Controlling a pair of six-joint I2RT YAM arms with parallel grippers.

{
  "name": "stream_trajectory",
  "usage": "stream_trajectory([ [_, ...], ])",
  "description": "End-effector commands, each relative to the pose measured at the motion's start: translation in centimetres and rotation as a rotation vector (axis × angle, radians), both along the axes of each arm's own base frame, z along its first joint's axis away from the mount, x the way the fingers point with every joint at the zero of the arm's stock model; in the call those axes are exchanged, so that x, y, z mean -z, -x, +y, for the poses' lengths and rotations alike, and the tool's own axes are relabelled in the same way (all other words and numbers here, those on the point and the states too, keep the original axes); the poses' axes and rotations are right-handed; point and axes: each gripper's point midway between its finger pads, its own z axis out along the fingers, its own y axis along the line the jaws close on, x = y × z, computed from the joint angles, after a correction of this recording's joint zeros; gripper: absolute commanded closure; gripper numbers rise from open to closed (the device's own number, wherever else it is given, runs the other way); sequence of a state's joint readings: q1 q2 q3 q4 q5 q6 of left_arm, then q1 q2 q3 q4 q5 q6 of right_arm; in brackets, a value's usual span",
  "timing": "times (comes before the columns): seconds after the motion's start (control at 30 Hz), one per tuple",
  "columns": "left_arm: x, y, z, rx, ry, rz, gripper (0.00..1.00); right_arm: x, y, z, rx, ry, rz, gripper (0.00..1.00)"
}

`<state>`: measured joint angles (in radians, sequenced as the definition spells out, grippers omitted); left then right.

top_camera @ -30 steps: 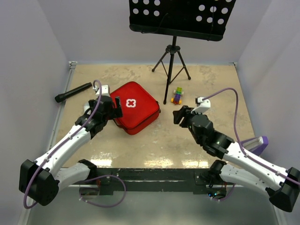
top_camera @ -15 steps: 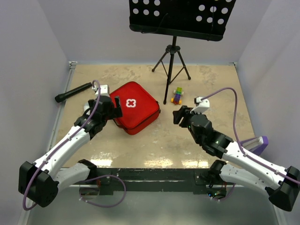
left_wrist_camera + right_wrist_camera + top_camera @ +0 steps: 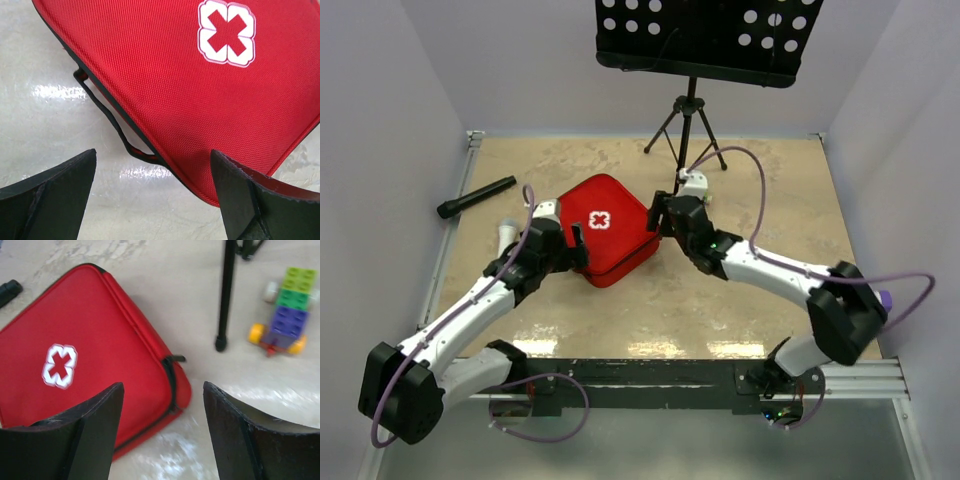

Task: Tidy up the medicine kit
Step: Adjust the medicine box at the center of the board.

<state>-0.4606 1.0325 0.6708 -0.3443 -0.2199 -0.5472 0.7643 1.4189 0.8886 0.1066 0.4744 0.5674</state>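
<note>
Left gripper (image 3: 576, 246) and right gripper (image 3: 658, 214) spread open at opposite sides of the closed red case (image 3: 610, 228).
From above, the case lies left of centre on the beige table (image 3: 750, 290), its white cross (image 3: 600, 219) facing up; the left gripper is at its near-left edge and the right gripper at its right corner, with a black flashlight (image 3: 477, 197) well apart to the far left and a music stand (image 3: 690, 130) behind. The left wrist view shows the fingers released and wide apart, the case's near edge and a black strap loop (image 3: 107, 112) lying between them, nothing grasped. The right wrist view shows the fingers apart and grasping nothing, over the case's right corner by the zip pull (image 3: 175, 359), with a stand leg and a toy car of coloured blocks (image 3: 287, 307) to the right.
</note>
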Motion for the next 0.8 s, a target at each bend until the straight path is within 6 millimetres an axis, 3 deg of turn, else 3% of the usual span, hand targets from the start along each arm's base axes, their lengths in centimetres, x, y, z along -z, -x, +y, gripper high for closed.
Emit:
stream_trajectory([
  [0.0, -1.1, -0.3, -1.3, -0.001, 0.106, -0.053, 0.00, -3.5, -4.6, 4.4, -0.071, -0.111, -0.098, 0.30],
  [0.07, -0.8, -0.2, -0.8, -0.019, 0.095, -0.055, 0.00, -2.6, -6.0, 5.8, -0.097, -0.093, -0.084, 0.30],
  [0.17, -0.4, -0.3, 0.0, -0.058, 0.072, -0.052, 0.00, 0.2, -7.5, 7.1, -0.110, -0.020, -0.030, 0.30],
  [0.33, 0.7, -1.2, 0.7, -0.074, 0.080, -0.022, 0.00, 4.7, -6.5, 8.0, -0.190, 0.016, 0.048, 0.30],
  [0.5, 1.9, -2.8, -0.4, -0.025, 0.135, 0.015, 0.00, 7.0, -3.2, 8.3, -0.292, -0.008, 0.100, 0.32],
  [0.6, 2.1, -3.8, -1.4, 0.024, 0.142, 0.011, 0.00, 6.3, 0.0, 9.5, -0.379, -0.050, 0.090, 0.35],
  [0.77, 1.7, -5.3, -2.9, 0.114, 0.145, -0.028, 0.00, 6.8, 5.6, 11.9, -0.507, -0.086, 0.132, 0.38],
])
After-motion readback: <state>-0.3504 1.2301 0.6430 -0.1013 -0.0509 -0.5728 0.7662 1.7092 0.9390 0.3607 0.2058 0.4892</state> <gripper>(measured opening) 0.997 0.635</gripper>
